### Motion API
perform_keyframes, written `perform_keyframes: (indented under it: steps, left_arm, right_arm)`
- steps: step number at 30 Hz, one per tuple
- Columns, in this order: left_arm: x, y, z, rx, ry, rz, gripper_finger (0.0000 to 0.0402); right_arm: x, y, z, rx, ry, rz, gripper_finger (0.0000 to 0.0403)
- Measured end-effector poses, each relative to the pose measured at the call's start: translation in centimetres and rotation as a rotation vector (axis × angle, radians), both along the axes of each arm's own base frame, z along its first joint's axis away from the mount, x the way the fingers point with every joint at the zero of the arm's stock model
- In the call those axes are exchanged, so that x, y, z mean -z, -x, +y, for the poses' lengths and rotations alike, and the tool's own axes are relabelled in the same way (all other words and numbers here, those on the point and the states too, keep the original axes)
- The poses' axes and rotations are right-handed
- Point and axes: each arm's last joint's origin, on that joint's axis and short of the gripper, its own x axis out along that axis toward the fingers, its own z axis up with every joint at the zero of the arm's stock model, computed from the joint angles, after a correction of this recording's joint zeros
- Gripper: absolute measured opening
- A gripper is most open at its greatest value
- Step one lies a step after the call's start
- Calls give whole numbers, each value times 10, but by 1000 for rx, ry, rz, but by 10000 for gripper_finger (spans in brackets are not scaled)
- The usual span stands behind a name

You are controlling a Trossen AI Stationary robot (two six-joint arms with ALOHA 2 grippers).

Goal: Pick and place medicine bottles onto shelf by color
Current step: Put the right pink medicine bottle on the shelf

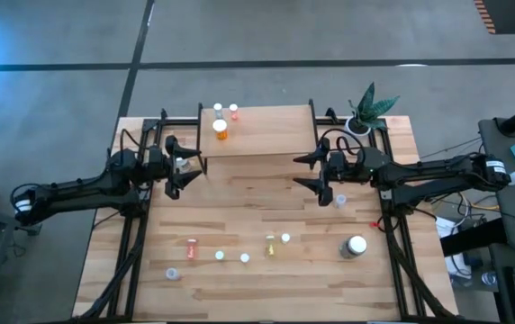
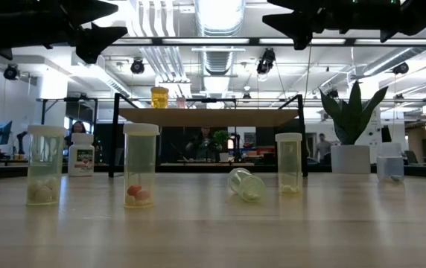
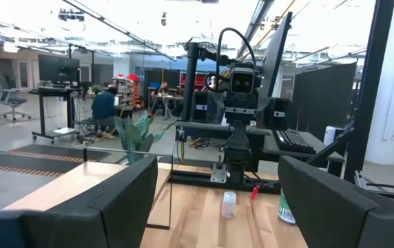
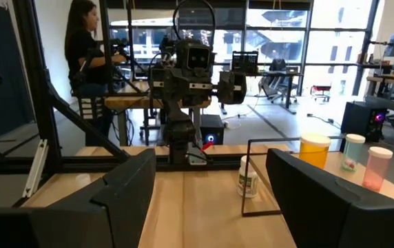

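The shelf [image 1: 257, 131] stands at the table's far middle on thin black legs. On it are an orange bottle [image 1: 221, 130], a white-capped one [image 1: 218, 109] and a pink one [image 1: 234, 110]. Several more medicine bottles stand or lie near the front edge, among them a pink one [image 1: 192, 245], a yellowish one on its side [image 1: 270, 243] and a larger grey-capped one [image 1: 356, 246]. My left gripper [image 1: 188, 169] hovers open, left of the shelf, above a white labelled bottle [image 4: 247, 176]. My right gripper [image 1: 301, 171] hovers open, in front of the shelf's right end. A small clear bottle [image 1: 339, 200] stands under the right arm.
A potted plant [image 1: 368, 110] stands at the far right corner, beside the shelf. Black frame rails [image 1: 137, 243] run along both sides of the table. Bare planks [image 1: 257, 202] lie between the shelf and the front row of bottles. People are at desks in the room beyond.
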Motion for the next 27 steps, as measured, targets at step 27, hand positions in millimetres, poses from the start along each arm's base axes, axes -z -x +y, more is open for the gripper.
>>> perform_keyframes:
  steps: [27]
  left_arm:
    - [0,0,0,6,20,-4,286]
  right_arm:
    - [-67,53,19,142,-222,849,267]
